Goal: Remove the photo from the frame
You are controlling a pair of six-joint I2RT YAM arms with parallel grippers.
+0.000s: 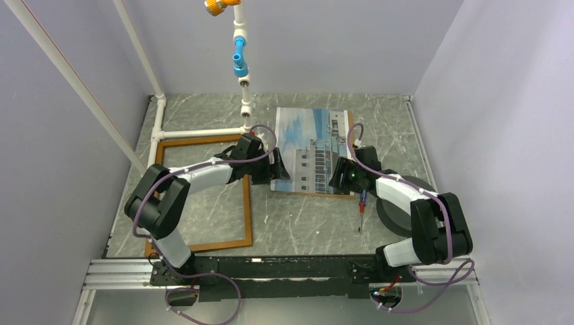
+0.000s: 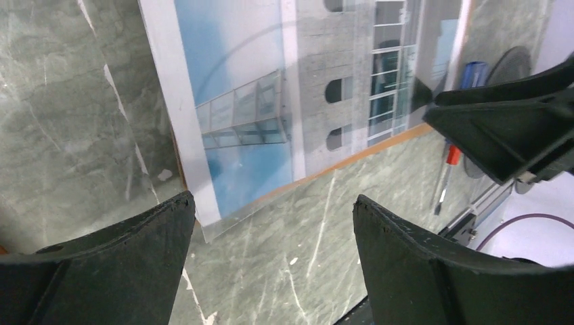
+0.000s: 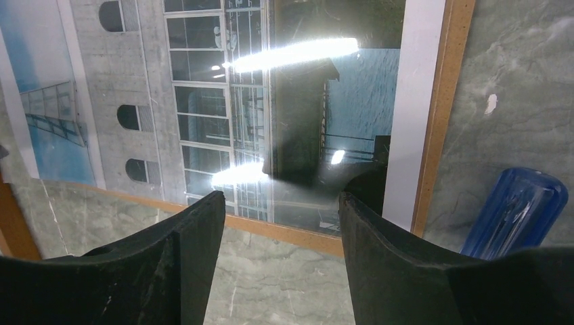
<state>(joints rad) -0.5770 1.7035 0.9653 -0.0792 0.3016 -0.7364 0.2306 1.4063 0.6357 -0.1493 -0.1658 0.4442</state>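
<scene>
Photo (image 1: 310, 139) lay on brown backing board (image 1: 318, 194), right of empty frame (image 1: 248, 217), long axis running away from bases | left gripper (image 1: 279, 169) spread, empty, at near-left corner | right gripper (image 1: 336, 177) parted, empty, over near edge | both about equally near

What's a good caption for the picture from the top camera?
The left gripper and right gripper, both open, flank the photo lying beside its empty frame.
</scene>
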